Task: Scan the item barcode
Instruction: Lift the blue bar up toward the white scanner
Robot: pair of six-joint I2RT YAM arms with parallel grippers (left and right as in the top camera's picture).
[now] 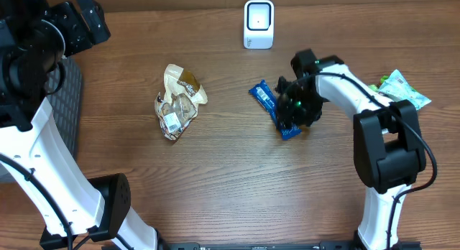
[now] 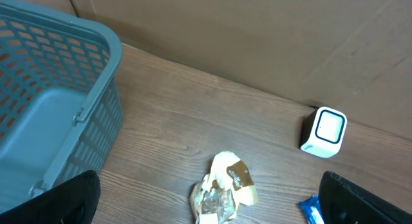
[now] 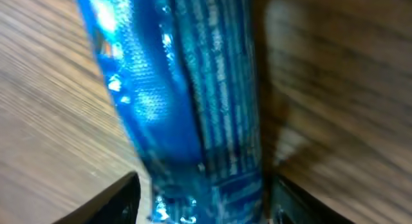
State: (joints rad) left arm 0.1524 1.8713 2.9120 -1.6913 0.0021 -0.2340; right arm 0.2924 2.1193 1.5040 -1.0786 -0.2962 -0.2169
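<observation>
Straddling a blue packet point(image 1: 264, 95), the right claw point(image 1: 293, 110) sits low on the wooden bench point(image 1: 215, 178), right of centre. Its jaws stand apart, one on each side of the packet, and do not look clamped on it. From overhead the claw hides the packet's middle; only its two ends show. The packet lies flat, near the white scanner point(image 1: 259, 24) standing at the bench's far edge. From the right wrist the packet fills the view, badly blurred: pale print runs along it, but no word or barcode can be read. The left claw point(image 2: 211, 179) hangs at the far left, jaws wide apart, holding nothing; only its dark fingertips point(image 2: 64, 201) show, cut off at the bottom corners. A crumpled wrapper point(image 1: 178, 103) lies left of centre, its white label too small to read. A green packet point(image 1: 404, 88) is partly hidden behind the right arm. A grey-blue basket point(image 2: 96, 37) is cut off at the left edge.
</observation>
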